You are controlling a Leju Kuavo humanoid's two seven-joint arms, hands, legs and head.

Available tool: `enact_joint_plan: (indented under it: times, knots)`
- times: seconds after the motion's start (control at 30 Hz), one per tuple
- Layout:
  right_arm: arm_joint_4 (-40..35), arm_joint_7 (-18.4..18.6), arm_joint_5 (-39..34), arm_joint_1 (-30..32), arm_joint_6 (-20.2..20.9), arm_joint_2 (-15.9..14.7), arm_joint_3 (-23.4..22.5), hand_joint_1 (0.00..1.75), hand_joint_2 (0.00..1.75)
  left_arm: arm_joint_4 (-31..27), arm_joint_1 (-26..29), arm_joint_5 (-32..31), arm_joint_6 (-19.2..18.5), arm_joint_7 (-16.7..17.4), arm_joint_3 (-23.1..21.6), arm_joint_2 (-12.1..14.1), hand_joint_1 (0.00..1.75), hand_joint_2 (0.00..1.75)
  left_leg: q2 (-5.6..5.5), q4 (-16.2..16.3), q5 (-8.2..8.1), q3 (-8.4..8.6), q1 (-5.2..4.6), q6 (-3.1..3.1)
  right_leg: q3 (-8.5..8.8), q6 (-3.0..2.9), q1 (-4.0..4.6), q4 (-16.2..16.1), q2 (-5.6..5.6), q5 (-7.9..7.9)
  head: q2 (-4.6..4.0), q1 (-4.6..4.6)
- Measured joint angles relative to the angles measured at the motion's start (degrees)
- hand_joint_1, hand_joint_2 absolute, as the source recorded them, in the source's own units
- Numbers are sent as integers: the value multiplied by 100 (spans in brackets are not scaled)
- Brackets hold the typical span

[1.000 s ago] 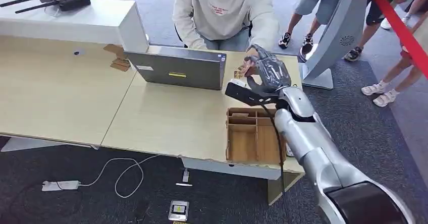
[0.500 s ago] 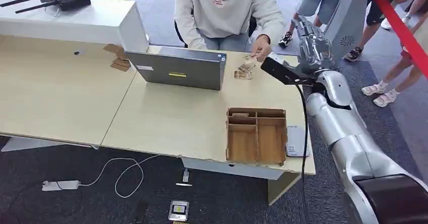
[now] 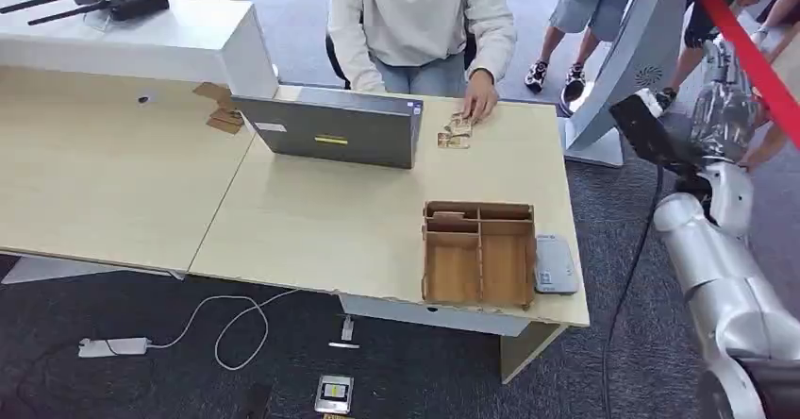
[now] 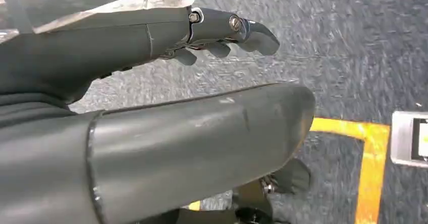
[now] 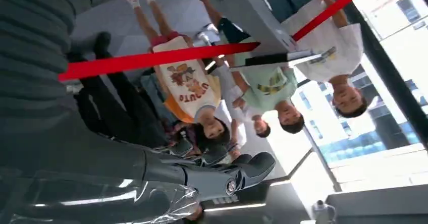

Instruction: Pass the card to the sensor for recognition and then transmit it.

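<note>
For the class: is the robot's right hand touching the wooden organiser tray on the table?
Apart. The head view shows the right hand raised off beyond the table's right edge, with carpet between it and the wooden tray.

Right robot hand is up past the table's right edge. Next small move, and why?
Probably lower the right robot hand toward the grey pad beside the wooden tray: it's likely the sensor, and the hand hangs high beyond the table. I can't tell whether it holds a card.
</note>
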Motion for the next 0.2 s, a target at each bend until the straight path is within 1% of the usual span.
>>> enact_joint_plan:
  times: [0.13,0.2]
  knots:
    - [85,103,-213,206,-199,-217,-261,0,175,0,-40,101,2,124,-2,-90,0,0,0,1,0,0,0,0,0,0,-1,-2,0,0,0,2]
    - [138,133,-350,342,-260,-335,-400,0,175,0,-67,199,68,195,-2,-140,0,0,-2,1,0,0,0,1,0,0,-1,-3,0,0,0,2]
